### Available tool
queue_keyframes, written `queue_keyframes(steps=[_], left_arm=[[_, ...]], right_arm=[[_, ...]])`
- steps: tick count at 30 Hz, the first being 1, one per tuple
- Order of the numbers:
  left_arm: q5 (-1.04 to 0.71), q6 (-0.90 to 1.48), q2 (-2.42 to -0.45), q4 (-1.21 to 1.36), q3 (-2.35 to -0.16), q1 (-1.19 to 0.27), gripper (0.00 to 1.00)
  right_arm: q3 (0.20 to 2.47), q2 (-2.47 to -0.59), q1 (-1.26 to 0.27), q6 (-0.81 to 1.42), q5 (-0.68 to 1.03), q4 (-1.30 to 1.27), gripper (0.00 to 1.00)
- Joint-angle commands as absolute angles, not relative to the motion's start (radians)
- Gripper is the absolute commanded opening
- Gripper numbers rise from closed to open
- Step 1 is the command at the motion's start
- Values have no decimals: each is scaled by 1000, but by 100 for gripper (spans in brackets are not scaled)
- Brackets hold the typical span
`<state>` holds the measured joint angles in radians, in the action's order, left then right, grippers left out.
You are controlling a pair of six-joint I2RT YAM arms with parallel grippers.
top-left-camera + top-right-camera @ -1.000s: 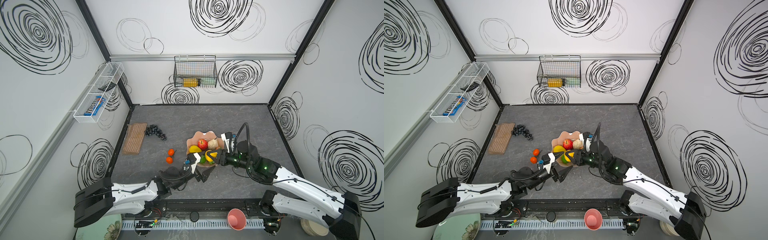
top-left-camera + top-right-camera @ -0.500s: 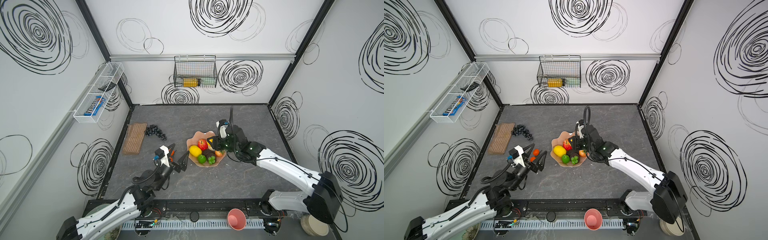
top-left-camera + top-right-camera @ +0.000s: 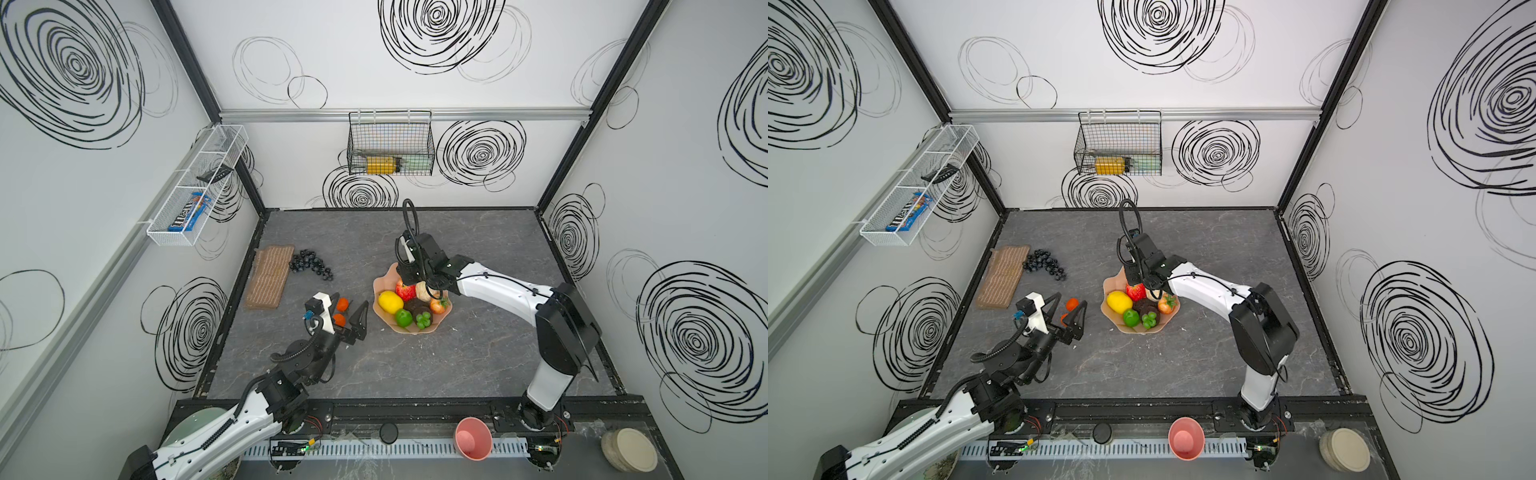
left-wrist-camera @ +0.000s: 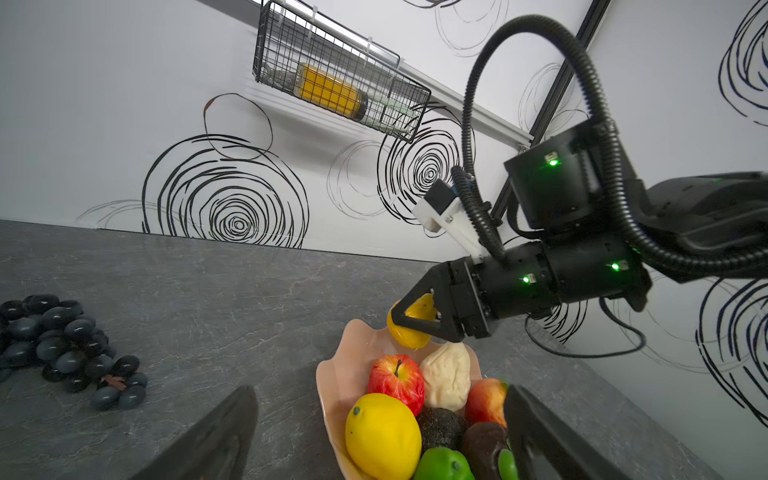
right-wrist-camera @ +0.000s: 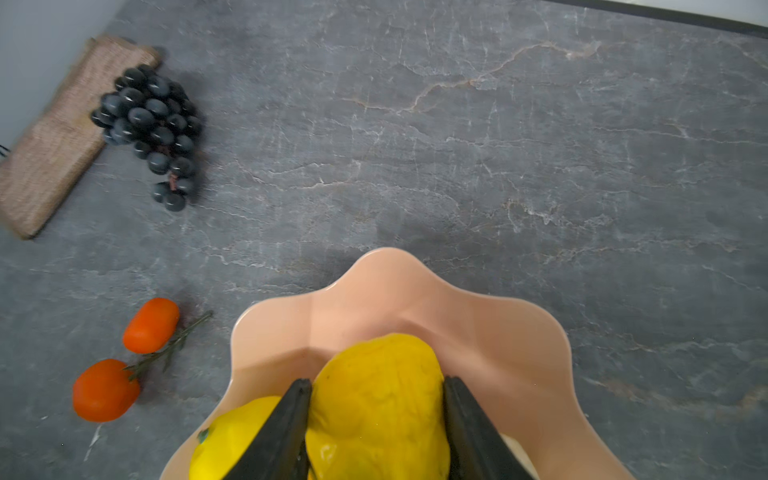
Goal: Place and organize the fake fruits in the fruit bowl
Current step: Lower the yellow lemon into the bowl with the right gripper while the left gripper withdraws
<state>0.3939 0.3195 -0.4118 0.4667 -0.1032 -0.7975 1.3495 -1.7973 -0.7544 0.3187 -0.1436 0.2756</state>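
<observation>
Grey tabletop [image 5: 498,145] bears fruit bowl [image 5: 415,291]; right pincer [image 4: 409,318] hides its clamped lemon [image 5: 378,415] overhead.

I see a dark grey, marble-veined bench [image 3: 478,365]. A woven tan mat [image 3: 269,276] lies flat along its left edge. A black grape bunch [image 3: 311,264] sits right against the mat's far end. Two small oranges [image 5: 151,325] on one green sprig lie between the mat and the peach scalloped bowl [image 3: 411,330], which stands near the middle.
</observation>
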Motion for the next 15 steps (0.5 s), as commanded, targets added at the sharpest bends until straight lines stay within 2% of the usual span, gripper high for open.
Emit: queue_keyframes(steps=[1,15], left_arm=[[399,334,-415,494,-114,-795,96],[388,335,-428,501,-119,-797,96]], right_arm=[[1481,-1873,-762,302,-223,430,44],[1579,-1985,-795,269,-239,434,43]])
